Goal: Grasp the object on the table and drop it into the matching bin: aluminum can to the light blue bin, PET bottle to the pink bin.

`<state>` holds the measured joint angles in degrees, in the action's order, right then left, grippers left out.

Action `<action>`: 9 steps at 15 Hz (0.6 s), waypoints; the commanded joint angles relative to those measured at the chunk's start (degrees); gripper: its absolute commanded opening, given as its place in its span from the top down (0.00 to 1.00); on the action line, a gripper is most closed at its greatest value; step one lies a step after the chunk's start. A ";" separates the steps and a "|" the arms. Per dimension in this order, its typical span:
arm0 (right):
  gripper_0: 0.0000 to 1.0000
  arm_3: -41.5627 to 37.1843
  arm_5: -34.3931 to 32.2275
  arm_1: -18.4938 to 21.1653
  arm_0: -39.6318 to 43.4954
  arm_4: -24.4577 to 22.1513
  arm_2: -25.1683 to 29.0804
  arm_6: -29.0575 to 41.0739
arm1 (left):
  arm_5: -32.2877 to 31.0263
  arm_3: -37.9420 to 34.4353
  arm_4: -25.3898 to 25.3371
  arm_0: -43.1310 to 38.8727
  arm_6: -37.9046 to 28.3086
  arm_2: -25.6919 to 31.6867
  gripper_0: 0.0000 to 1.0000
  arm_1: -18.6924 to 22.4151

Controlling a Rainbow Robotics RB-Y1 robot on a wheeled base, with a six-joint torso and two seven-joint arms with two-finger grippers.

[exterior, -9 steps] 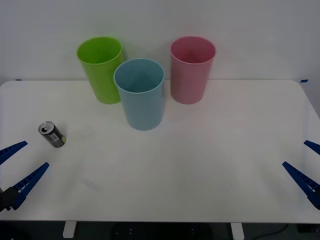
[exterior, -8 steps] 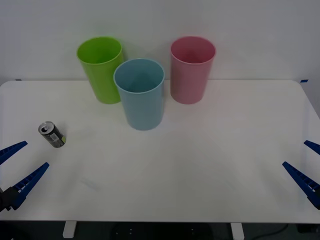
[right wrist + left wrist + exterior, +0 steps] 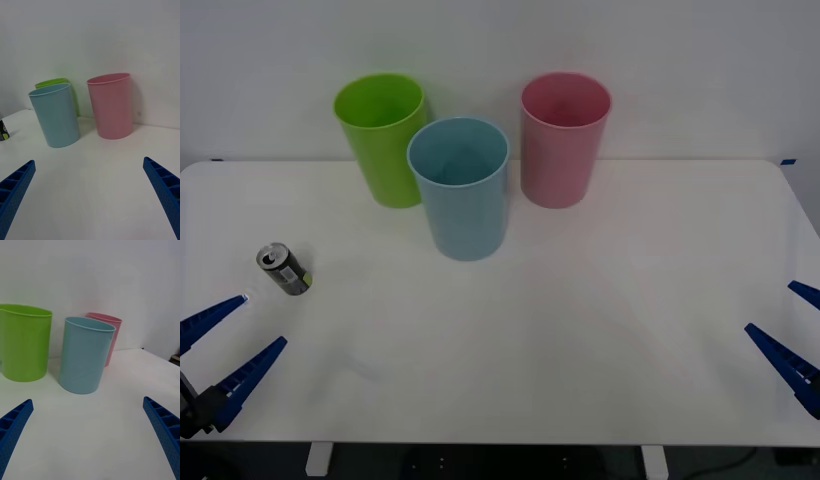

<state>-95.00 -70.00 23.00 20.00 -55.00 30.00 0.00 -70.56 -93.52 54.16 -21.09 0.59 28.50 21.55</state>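
My left gripper (image 3: 232,337) has shifted slightly back and inward, fingers spread as before, so the aluminum can (image 3: 284,268) now sits slightly farther ahead of it.

Upright dark can (image 3: 284,269), table's (image 3: 580,330) left

bins 3: lt blue bin (image 3: 459,190), pink bin (image 3: 563,140), green bin (image 3: 382,140) | can (image 3: 284,268) 1 | tools 2

My left gripper (image 3: 230,335) carried two long blue fingers (image 3: 13,427), tapering to narrow tips, ribbed on one face and stippled with fine dots along the flat side. They ran back into a dark, nearly black mount. My right gripper (image 3: 792,325) had the same blue ribbed fingers (image 3: 165,191).
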 commanded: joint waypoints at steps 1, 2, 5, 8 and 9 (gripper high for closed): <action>0.00 0.00 0.00 0.00 0.00 0.00 0.00 0.00 | -0.01 -0.08 -0.90 -1.41 0.90 0.41 0.00 -0.02; 0.00 0.00 0.00 0.00 0.00 0.00 0.00 0.00 | -0.01 0.01 -1.34 -2.02 1.34 0.59 0.00 0.07; 0.00 0.00 0.00 0.00 0.00 0.00 0.00 0.00 | -0.01 0.01 -2.39 -3.87 2.40 1.38 0.00 0.07; 0.00 0.00 0.00 0.00 0.00 0.00 0.00 0.00 | 0.08 0.01 -2.66 -5.63 3.10 2.96 0.00 0.07; 0.00 0.00 0.00 0.00 0.00 0.00 0.00 0.00 | 0.25 0.01 -2.66 -6.06 3.19 3.31 0.00 -0.02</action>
<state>-95.00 -70.00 23.00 20.00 -55.00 30.00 0.00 -70.47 -93.54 51.47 -26.81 3.69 31.51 21.60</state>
